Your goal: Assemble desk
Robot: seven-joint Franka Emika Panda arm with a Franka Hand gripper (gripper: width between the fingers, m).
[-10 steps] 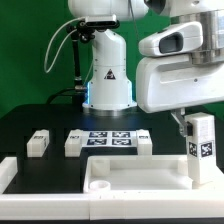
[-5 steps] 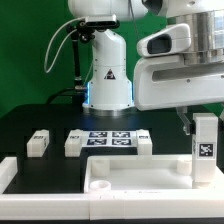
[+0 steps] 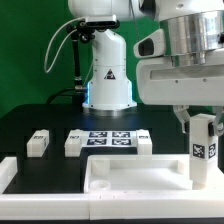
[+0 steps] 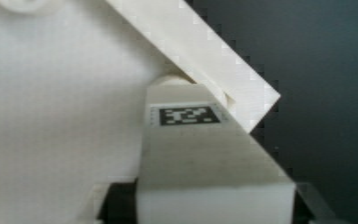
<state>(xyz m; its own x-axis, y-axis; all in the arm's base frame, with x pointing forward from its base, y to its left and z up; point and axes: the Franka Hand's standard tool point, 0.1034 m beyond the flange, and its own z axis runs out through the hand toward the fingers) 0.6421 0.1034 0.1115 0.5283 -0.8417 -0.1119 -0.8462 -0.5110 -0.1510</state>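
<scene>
The desk's white rimmed tabletop point(image 3: 135, 176) lies at the front of the black table. My gripper point(image 3: 200, 118) is shut on a white square-section leg point(image 3: 203, 148) with a black-and-white tag and holds it upright at the tabletop's corner on the exterior view's right. In the wrist view the leg point(image 4: 202, 150) runs from between my fingers point(image 4: 119, 200) down to the tabletop's rim corner point(image 4: 211, 60). Loose legs lie on the table: one point(image 3: 38, 142), another point(image 3: 74, 143) and a third point(image 3: 143, 141) beside the marker board point(image 3: 108, 139).
The robot's white base point(image 3: 108, 70) stands at the back centre. Long white rails point(image 3: 12, 175) edge the table at the front. A green backdrop lies behind.
My gripper has shifted the held leg slightly towards the exterior view's left and down at the tabletop's corner. The wrist has turned. The loose legs have not moved.
</scene>
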